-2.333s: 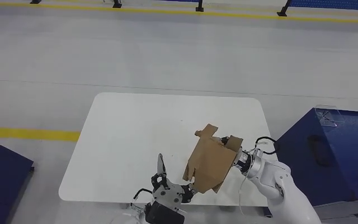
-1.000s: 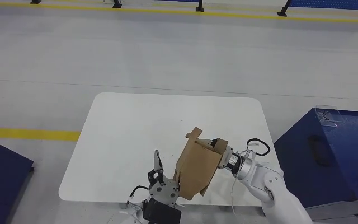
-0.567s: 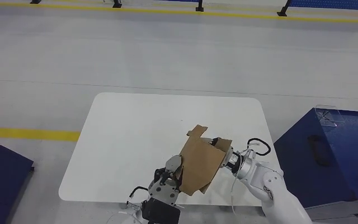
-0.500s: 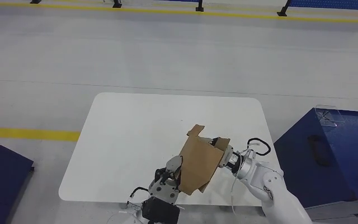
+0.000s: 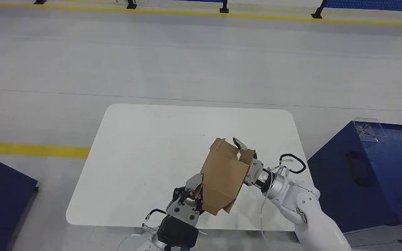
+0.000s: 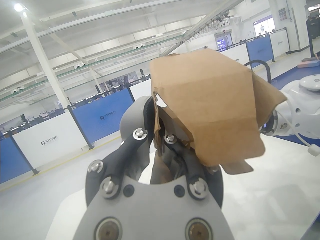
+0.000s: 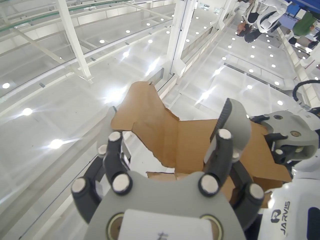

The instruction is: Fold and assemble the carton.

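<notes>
Top view. Seen above the near right part of the table (image 5: 138,144): the carton (image 5: 223,179), held clear of the surface, bent along its creases, flaps loose. Flanked by the left gripper (image 5: 195,189) at its near left edge and the right gripper (image 5: 243,149) at its far right corner.

Left wrist view. Clamped tight on one thin edge of the carton (image 6: 207,106): the left gripper (image 6: 156,118). Creased along several fold lines but not squared up; one small flap hanging free underneath.

Right wrist view. Right gripper (image 7: 170,126) spread wide, with a panel of the carton (image 7: 180,141) between the fingers; cannot tell whether either pad touches it.

Judged early to midway: body partly raised, no end closed. Left to do: squaring the walls, tucking the flaps, locking both ends.
</notes>
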